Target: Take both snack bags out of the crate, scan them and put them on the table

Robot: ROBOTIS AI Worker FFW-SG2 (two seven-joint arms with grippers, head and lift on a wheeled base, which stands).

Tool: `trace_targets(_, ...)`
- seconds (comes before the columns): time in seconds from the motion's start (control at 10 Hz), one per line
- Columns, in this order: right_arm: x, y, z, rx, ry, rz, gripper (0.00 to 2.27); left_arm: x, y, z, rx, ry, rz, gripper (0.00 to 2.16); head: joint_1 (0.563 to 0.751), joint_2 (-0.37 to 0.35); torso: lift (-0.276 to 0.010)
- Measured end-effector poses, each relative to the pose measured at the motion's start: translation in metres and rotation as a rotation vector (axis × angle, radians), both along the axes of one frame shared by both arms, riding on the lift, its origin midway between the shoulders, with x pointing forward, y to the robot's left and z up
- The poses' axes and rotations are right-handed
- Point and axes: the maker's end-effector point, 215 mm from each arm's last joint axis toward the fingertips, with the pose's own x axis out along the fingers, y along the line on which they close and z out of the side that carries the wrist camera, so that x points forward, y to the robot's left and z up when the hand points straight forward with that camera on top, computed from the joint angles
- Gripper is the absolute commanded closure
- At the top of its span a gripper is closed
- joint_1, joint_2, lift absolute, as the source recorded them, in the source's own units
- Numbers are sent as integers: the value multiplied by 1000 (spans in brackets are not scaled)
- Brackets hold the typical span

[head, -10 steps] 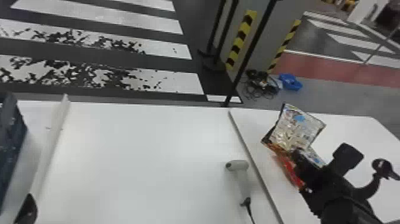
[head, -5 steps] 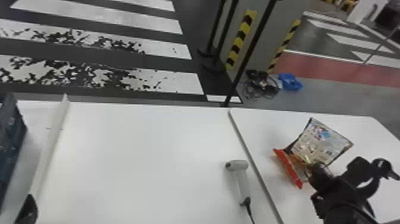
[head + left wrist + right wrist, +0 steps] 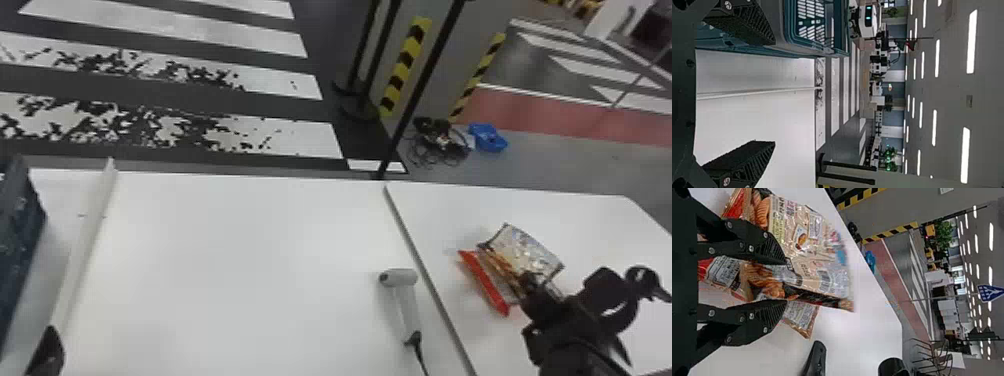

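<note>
1. Got the left claw (image 3: 46, 352) down at the near left of the tabletop (image 3: 240, 260), fingers spread wide apart in the left wrist view.
2. Right claw (image 3: 540, 295) over on the near right part of the tabletop, right at the snack bags. Fingers standing apart too in the right wrist view, with crinkly packaging showing in the gap. Can't tell about any contact with the finger pads.
3. Next up, gray scanner (image 3: 407, 305) lying just left of the dark seam (image 3: 425, 272), black cable (image 3: 421, 357) trailing off toward the near side.
4. Both snack bags out of the crate, right of the seam and well short of the far right corner of the tabletop. Upper snack bag (image 3: 809, 243) tilted and partly covering the lower snack bag (image 3: 801, 315). Shiny packs, with red trim and food pictures.
5. Dark bluish crate (image 3: 20, 235) way over at the left end of the tabletop, well apart from the snack bags. Slotted side visible in the left wrist view.
6. Raised white strip (image 3: 82, 250) between crate and scanner, running up to the far edge.
7. Past the far edge: black posts (image 3: 425, 75), yellow-and-black striped tape (image 3: 407, 65), a heap of cables (image 3: 437, 140) on the floor and a blue item (image 3: 487, 137) just beside.
8. Way back, worn crosswalk stripes (image 3: 165, 132) at left, red floor band (image 3: 550, 112) at right.
</note>
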Motion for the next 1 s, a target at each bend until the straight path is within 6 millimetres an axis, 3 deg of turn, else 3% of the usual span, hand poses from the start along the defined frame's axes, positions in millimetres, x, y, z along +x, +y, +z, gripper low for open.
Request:
trace_targets(0.3, -10, -15, 15, -55, -32, -50, 53, 0, 1, 1, 0, -1, 2, 97, 695, -350, -92)
trace_targets(0.6, 10, 5, 59, -165, -143, 38, 53, 0, 0, 1, -2, -1, 1, 97, 695, -350, -92)
trace_targets(0.7, 21, 21, 75, -215, -168, 75, 53, -1, 0, 1, -2, -1, 2, 97, 695, -350, -92)
trace_targets(0.8, 36, 52, 92, -285, -186, 139, 53, -1, 1, 2, -1, -1, 4, 97, 695, -350, -92)
trace_targets(1.0, 65, 138, 111, -408, -212, 299, 43, -1, 0, 3, -2, -4, 4, 97, 695, -350, -92)
